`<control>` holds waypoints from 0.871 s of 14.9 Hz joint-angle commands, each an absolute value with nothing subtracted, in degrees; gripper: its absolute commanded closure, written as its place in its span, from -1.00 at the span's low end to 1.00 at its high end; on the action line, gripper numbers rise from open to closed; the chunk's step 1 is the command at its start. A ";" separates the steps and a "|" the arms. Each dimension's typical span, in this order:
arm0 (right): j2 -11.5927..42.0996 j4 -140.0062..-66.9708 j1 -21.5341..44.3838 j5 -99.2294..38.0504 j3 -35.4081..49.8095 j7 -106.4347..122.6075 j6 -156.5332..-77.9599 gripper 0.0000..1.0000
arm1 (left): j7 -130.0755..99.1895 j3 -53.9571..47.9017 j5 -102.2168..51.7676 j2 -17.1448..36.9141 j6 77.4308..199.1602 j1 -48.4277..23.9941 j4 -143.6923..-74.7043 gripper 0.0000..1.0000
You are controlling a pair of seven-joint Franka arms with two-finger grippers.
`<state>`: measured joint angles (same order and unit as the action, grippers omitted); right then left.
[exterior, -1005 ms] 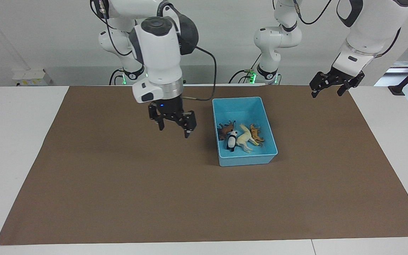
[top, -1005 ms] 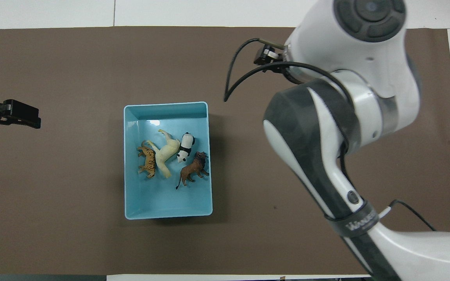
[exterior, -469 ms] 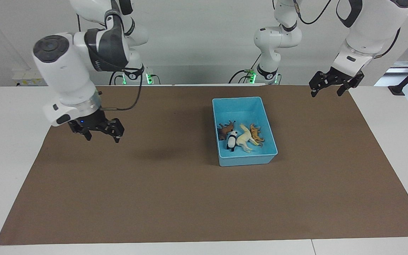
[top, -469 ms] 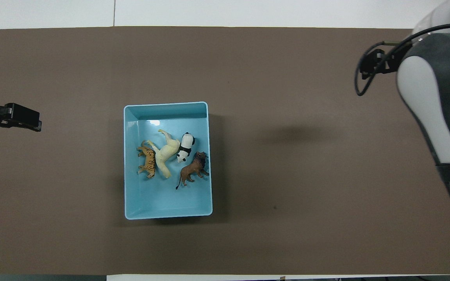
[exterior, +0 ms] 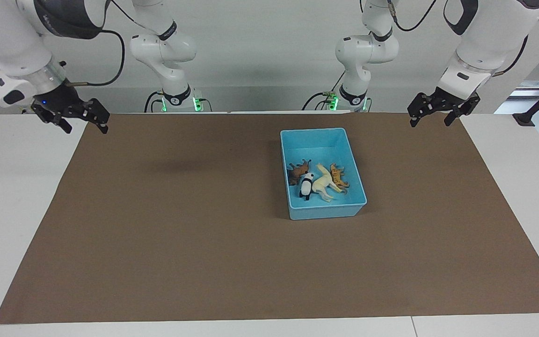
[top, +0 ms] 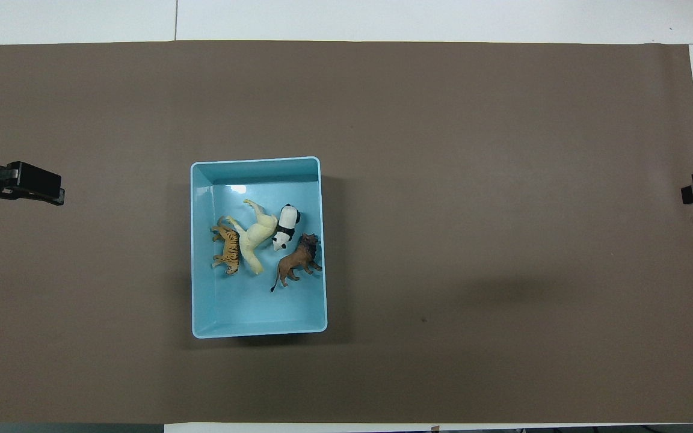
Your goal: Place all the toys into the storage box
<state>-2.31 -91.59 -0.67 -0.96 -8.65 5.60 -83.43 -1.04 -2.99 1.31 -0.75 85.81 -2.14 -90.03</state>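
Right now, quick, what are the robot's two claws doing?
Left gripper: open, holding nothing.
Right gripper: open, holding nothing.

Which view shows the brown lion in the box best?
The overhead view: the lion lies fully exposed on the floor of the storage box, head, legs and tail all distinct, beside the panda. In the facing view the lion is partly hidden by the panda and hard to make out.
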 commanded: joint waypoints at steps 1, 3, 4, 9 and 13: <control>-5.27 -93.26 -4.47 -0.53 -5.73 7.73 -82.27 -1.00 | -0.70 -2.02 1.14 -2.29 84.21 -3.69 -92.11 -1.00; -3.96 -88.27 -7.55 0.09 -3.35 7.91 -79.20 -1.00 | -0.70 -1.85 1.32 -2.37 80.35 -3.69 -92.11 -1.00; -3.61 -87.98 -7.82 0.87 -3.25 8.35 -79.19 -1.00 | -0.79 -1.85 1.32 -2.46 78.94 -3.69 -92.11 -1.00; -1.15 -82.29 -7.91 5.01 -2.29 11.78 -75.96 -1.00 | -0.70 -1.76 1.32 -2.81 73.74 -3.25 -92.11 -1.00; -2.45 -82.43 -7.82 4.57 -2.11 11.69 -73.21 -1.00 | -0.70 -1.85 1.32 -2.72 73.65 -3.25 -92.11 -1.00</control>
<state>-2.41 -83.44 -6.50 3.98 -3.16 10.39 -74.53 -1.04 -2.58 1.31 -1.28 74.12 -2.72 -90.48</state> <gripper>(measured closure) 0.000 0.000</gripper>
